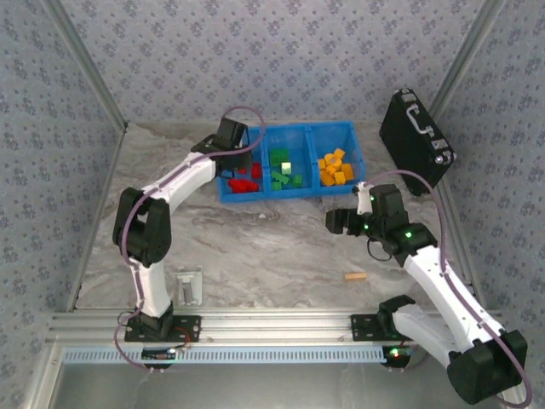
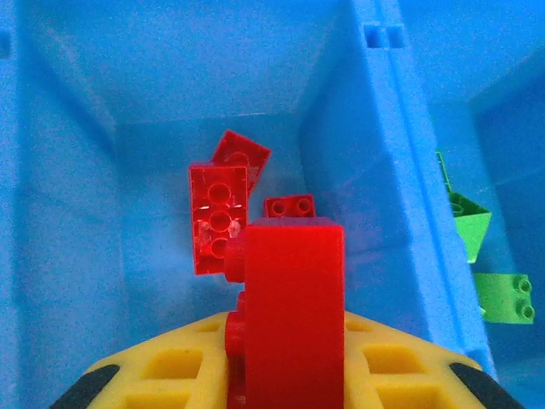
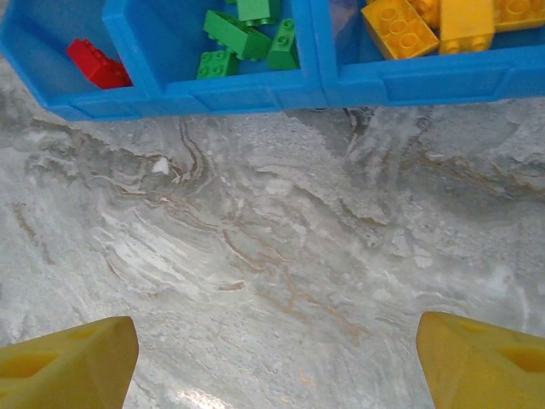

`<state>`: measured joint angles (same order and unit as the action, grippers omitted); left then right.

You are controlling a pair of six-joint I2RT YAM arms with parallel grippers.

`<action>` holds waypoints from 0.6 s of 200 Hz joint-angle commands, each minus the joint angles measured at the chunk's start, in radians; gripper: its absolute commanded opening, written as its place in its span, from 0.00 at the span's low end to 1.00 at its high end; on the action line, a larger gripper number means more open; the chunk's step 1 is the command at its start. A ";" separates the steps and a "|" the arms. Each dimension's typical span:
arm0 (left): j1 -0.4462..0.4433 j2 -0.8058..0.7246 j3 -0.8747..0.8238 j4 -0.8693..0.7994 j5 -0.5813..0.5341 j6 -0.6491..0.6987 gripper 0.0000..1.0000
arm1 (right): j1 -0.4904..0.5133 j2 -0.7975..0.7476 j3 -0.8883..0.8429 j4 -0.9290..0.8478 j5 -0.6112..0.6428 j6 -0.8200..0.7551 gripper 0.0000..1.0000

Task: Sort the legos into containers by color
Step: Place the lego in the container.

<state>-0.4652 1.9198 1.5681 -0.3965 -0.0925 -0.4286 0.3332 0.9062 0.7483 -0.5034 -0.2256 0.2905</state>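
The left fingers clench a red brick just above the leftmost blue bin, where other red legos lie; the release should go straight down, well inside the wall shared with the green bricks; the right fingers hang spread and empty over the worktop

Left arm: base at the near left, elbow bent up beside the shoulder, forearm stretched far and to the right. Wrist pitched down, left gripper pointing down. Left wrist view: yellow fingers closed on a red brick, which stands on edge between them.

Right arm: base at the near right, elbow swung out to the near right corner, forearm running back toward centre. Right gripper points left, well above the table. Right wrist view: yellow fingers spread wide, nothing between them.
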 commanded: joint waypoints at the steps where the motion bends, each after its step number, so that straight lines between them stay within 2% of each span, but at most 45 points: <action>1: 0.010 0.062 0.057 0.050 0.052 -0.018 0.21 | -0.005 0.022 -0.001 0.026 -0.055 0.003 0.87; 74: 0.016 0.187 0.160 0.019 0.073 -0.001 0.26 | -0.006 0.038 -0.027 0.037 -0.049 0.001 0.87; 120: 0.017 0.223 0.173 0.007 0.048 0.002 0.40 | -0.010 0.016 -0.035 0.008 -0.044 -0.005 0.87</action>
<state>-0.4534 2.1113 1.7039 -0.3779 -0.0380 -0.4313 0.3313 0.9379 0.7296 -0.4755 -0.2592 0.2909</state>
